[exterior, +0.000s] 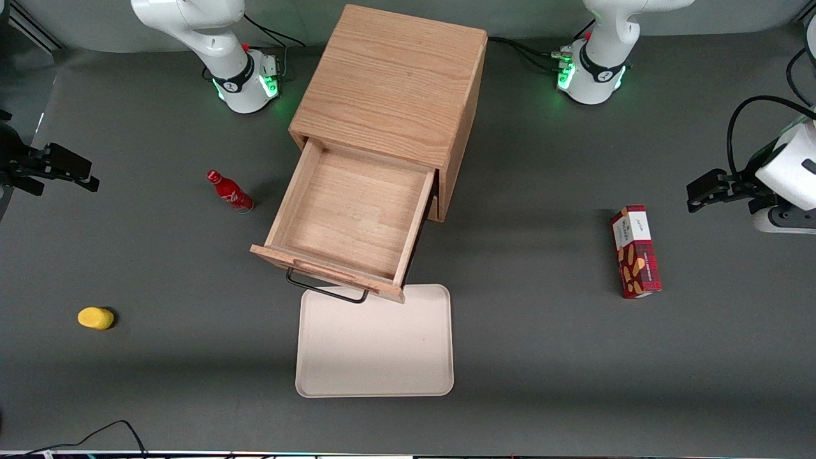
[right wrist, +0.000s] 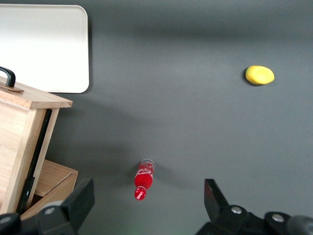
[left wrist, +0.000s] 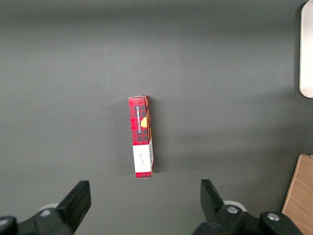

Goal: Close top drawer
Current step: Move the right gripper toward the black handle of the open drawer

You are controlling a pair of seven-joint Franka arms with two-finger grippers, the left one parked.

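Observation:
The top drawer (exterior: pixel 350 213) of the light oak cabinet (exterior: pixel 395 89) stands pulled far out and is empty inside. Its black wire handle (exterior: pixel 326 292) hangs from the wooden front lip, over the edge of a tray. My right gripper (exterior: pixel 76 171) hovers open and empty above the table toward the working arm's end, well apart from the cabinet. In the right wrist view the gripper (right wrist: pixel 146 203) has its fingers (right wrist: pixel 80 198) spread wide, with the drawer's side (right wrist: pixel 19 132) and handle (right wrist: pixel 7 76) off to one side.
A beige tray (exterior: pixel 375 344) lies on the table in front of the drawer. A red bottle (exterior: pixel 229 191) lies beside the drawer, under my gripper (right wrist: pixel 143 178). A yellow object (exterior: pixel 95 317) sits nearer the front camera. A red box (exterior: pixel 634 252) lies toward the parked arm's end.

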